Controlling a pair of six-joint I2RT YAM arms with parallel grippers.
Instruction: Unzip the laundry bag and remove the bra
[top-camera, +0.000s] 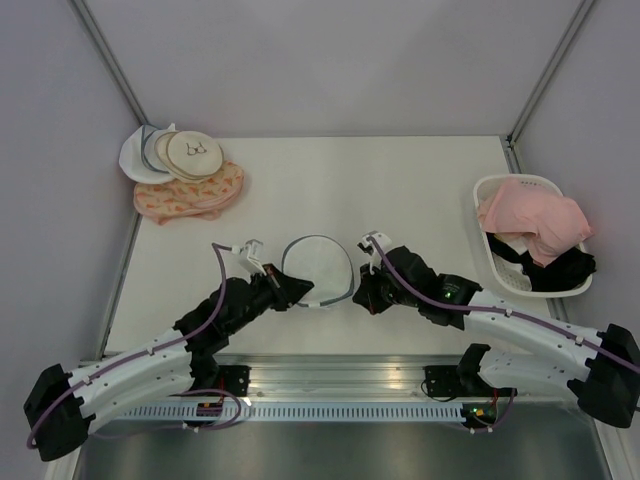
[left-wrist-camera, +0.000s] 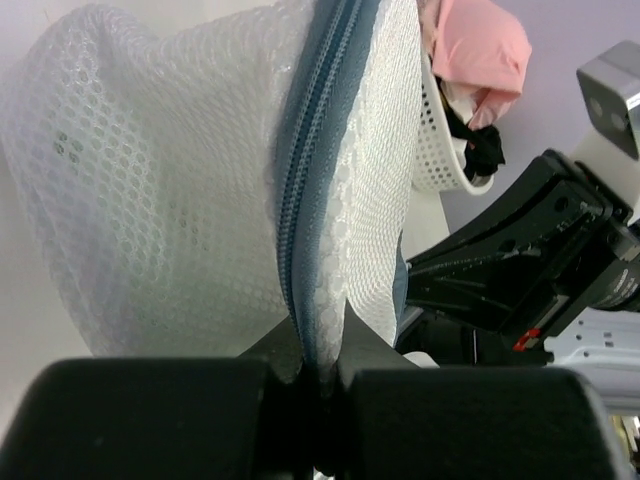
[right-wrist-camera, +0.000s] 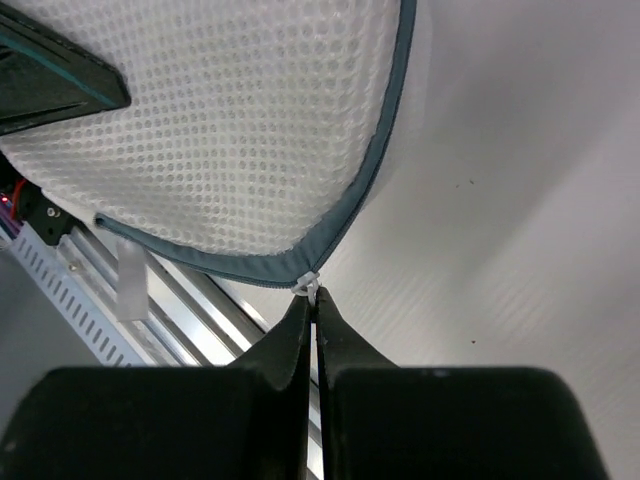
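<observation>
The laundry bag (top-camera: 317, 265) is a round white mesh pouch with a grey-blue zipper, held up above the table's front middle. My left gripper (top-camera: 292, 290) is shut on the bag's zippered rim (left-wrist-camera: 312, 250) at its near left. My right gripper (top-camera: 358, 292) is shut on the small white zipper pull (right-wrist-camera: 310, 284) at the bag's near right rim (right-wrist-camera: 250, 266). The bag (right-wrist-camera: 220, 120) looks zipped closed. The bra is hidden; no mint-green garment shows.
A white basket (top-camera: 500, 262) at the right holds a pink garment (top-camera: 535, 225) and a black one (top-camera: 560, 272). Stacked cream and white discs (top-camera: 170, 153) and a pink patterned round bag (top-camera: 190, 195) lie at the back left.
</observation>
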